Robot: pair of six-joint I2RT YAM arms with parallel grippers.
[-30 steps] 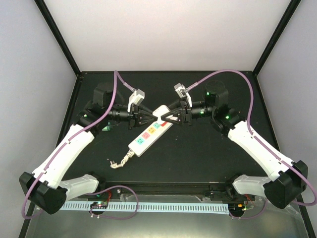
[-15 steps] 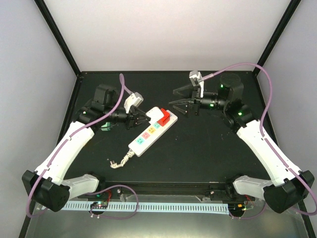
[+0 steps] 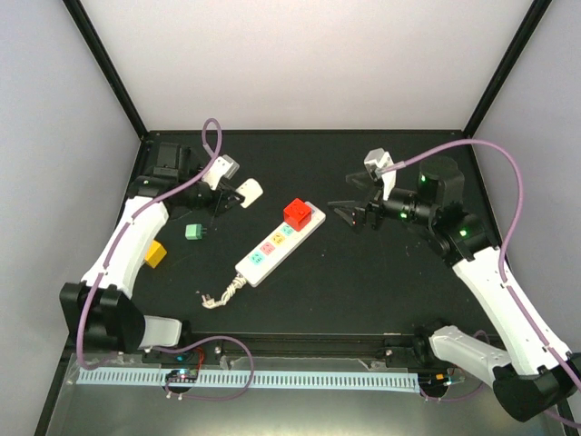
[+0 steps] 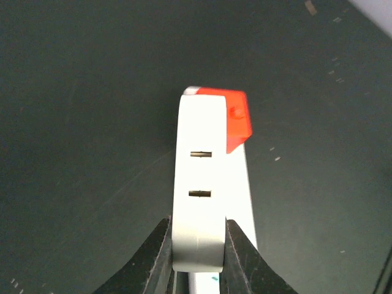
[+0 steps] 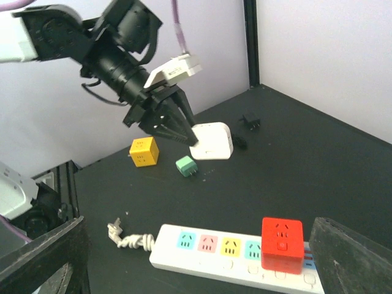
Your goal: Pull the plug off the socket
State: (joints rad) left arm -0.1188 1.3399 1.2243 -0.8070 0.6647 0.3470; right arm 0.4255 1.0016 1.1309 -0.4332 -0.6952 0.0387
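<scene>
The socket [image 3: 275, 245], a long white power strip, lay slantwise in the middle of the black table [image 3: 363, 291]. Its short cord stub [image 3: 221, 295] curled off the near-left end. A red cube plug [image 3: 298, 213] sat pushed into the far-right end, just past the row of blue, pink, yellow and green outlet faces.

The right gripper [image 3: 348, 212] hung just to the right of that end, aimed at the red plug but apart from it. Its jaws were spread wide with nothing between them.

Over at the far left, the left gripper [image 3: 238, 194] was pinched tight on a flat white adapter [image 3: 251, 190] with two narrow slots showing in its face. I could not tell whether the adapter's lower edge touched the table.

A small green plug [image 3: 193, 232] and a yellow cube [image 3: 155, 253] lay on the table left of the strip, the cube nearer than the plug and both well apart from the strip.
</scene>
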